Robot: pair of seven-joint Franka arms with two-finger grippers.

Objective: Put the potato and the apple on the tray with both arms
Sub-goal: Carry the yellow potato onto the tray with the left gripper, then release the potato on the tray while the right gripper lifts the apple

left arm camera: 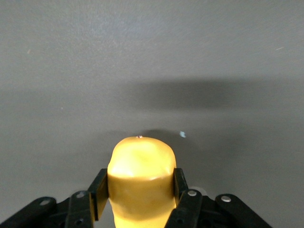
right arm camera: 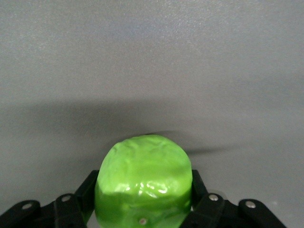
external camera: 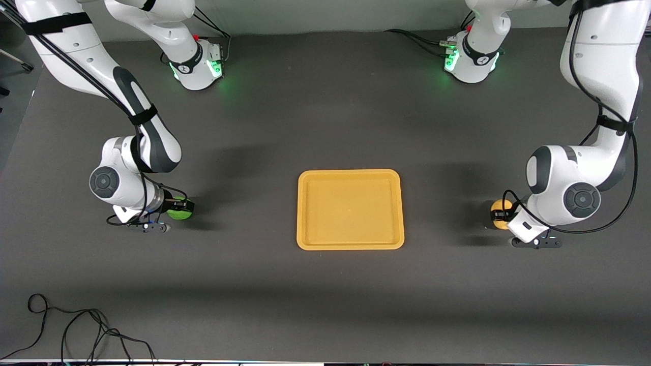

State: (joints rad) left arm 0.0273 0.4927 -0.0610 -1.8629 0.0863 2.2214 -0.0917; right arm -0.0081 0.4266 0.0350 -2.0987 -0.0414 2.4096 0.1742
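Observation:
The yellow-orange tray lies flat in the middle of the table, with nothing on it. My left gripper is at the left arm's end of the table, shut on the yellow-orange potato. In the left wrist view my left gripper presses the potato from both sides. My right gripper is at the right arm's end, shut on the green apple. In the right wrist view my right gripper squeezes the apple between its fingers. Whether the two fruits touch the table I cannot tell.
A loose black cable lies near the table's front edge at the right arm's end. The two arm bases stand along the top of the front view.

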